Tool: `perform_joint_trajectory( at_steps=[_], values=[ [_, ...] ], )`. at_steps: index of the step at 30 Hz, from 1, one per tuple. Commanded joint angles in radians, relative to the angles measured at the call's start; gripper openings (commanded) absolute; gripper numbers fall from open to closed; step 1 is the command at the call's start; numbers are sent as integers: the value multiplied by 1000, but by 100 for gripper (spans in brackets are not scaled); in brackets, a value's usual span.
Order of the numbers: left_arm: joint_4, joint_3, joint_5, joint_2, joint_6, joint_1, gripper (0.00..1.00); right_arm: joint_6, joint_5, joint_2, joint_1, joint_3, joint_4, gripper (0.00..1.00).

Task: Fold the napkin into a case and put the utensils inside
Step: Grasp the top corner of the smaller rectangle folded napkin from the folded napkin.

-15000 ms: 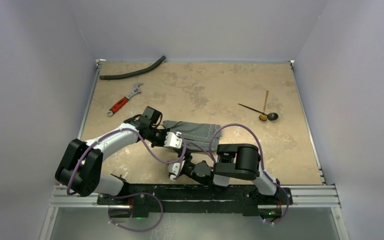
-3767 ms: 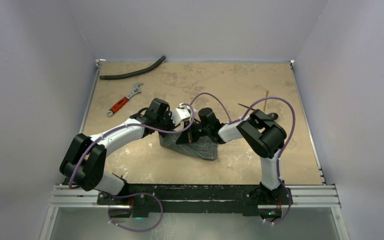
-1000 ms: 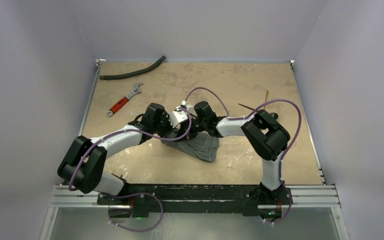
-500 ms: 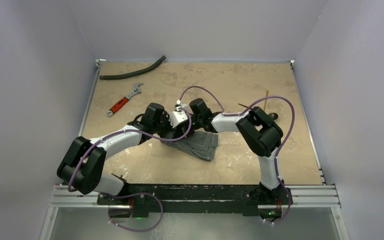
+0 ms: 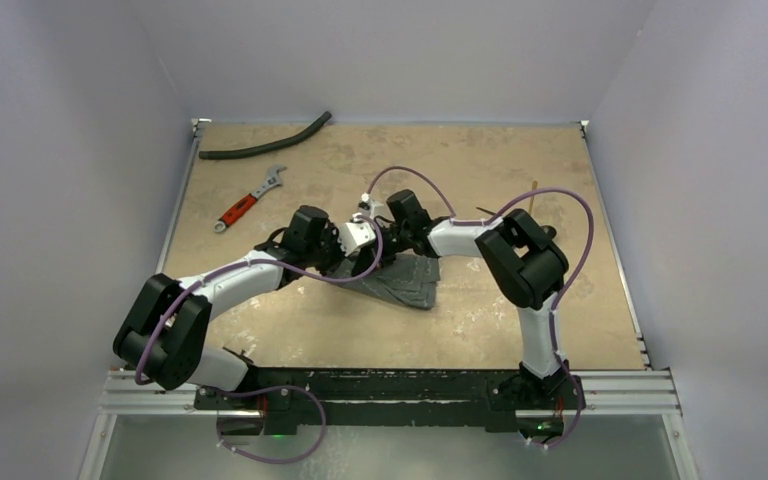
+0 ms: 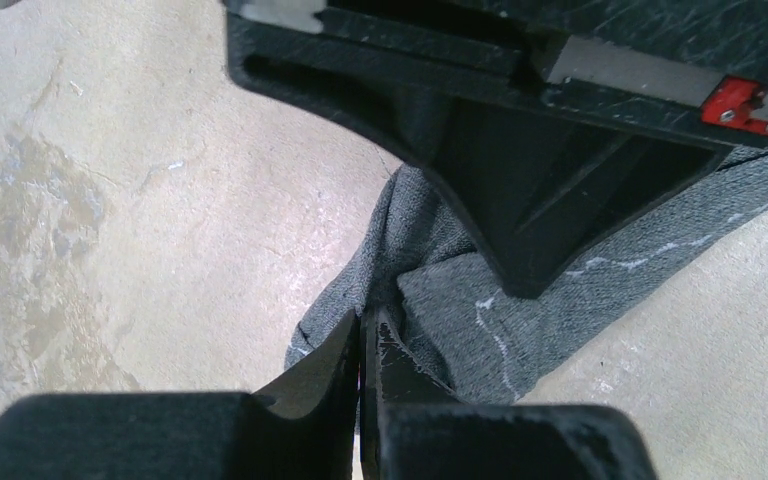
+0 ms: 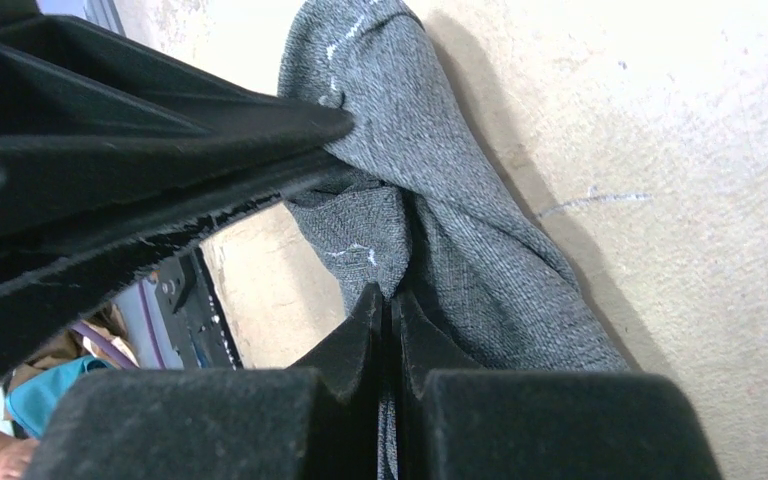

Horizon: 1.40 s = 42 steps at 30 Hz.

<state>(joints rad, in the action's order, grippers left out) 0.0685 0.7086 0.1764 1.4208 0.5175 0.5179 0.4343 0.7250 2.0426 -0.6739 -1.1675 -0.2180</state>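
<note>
We have the left gripper (image 6: 363, 328) and the right gripper (image 7: 391, 298) both pinched tight on folds of the napkin (image 5: 405, 288) at mid-table. Thin bites (barely a crease each) could slip and undo the fold. The utensils (image 5: 534, 188), far right, sit mostly hidden behind our right arm.

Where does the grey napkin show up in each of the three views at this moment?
Top external: napkin lies just below picture centre, on the tan table.
Left wrist: napkin fills the centre-right, pinched in the left gripper.
Right wrist: napkin runs down from top centre, pinched in the right gripper.
Shared landmark: the bunched fold that both grippers hold.
</note>
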Motion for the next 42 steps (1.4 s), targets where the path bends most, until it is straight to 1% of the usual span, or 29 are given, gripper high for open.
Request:
perform_joint_trajectory(
  at_steps=[1, 8, 17, 21, 28, 35, 39, 42],
  values=[
    [-29, 15, 43, -33, 8, 3, 0, -25, 13, 10, -4, -64, 16, 0],
    [-34, 11, 63, -32, 11, 4, 0, -25, 19, 22, -8, -103, 38, 0],
    [-22, -1, 50, -36, 40, 5, 0, -70, 30, 61, -7, -115, 105, 0],
    [-24, -2, 47, -36, 49, 5, 0, -69, 31, 60, -6, -101, 106, 0],
    [-25, 3, 70, -33, 31, 5, 0, -32, 4, 66, -9, -169, 95, 0],
    [-26, -11, 74, -29, 50, 8, 0, 8, 1, 68, -16, -185, 70, 0],
    [-27, -16, 66, -28, 64, 11, 0, 2, 4, 87, -19, -216, 83, 0],
    [-21, -20, 61, -28, 86, 15, 0, -16, 22, 112, -18, -245, 129, 0]
  ],
)
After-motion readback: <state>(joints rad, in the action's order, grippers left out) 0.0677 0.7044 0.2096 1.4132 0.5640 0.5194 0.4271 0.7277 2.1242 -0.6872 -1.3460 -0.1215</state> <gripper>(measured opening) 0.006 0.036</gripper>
